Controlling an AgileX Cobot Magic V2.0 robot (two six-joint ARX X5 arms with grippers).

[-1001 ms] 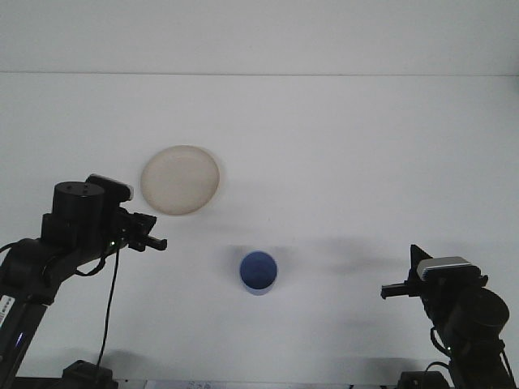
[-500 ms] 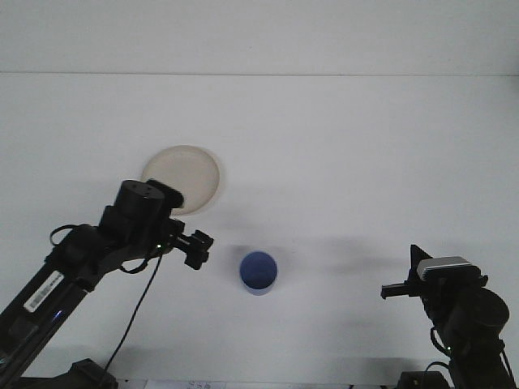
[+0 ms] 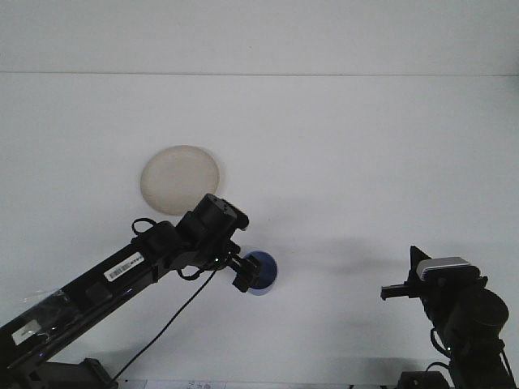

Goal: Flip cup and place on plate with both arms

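A blue cup (image 3: 264,273) stands on the white table with its mouth up, partly covered by my left gripper (image 3: 244,275). The left arm reaches in from the lower left, and its gripper sits at the cup's left rim. A beige round plate (image 3: 180,179) lies flat on the table, up and to the left of the cup. My right gripper (image 3: 395,290) rests low at the right, well away from the cup, pointing left.
The white table (image 3: 340,162) runs back to a pale wall. The left arm's black cable (image 3: 174,320) hangs below the arm near the front edge.
The left arm has swung right and extended, carrying its gripper from beside the plate to the cup's left rim. The right arm and the cup have not moved.
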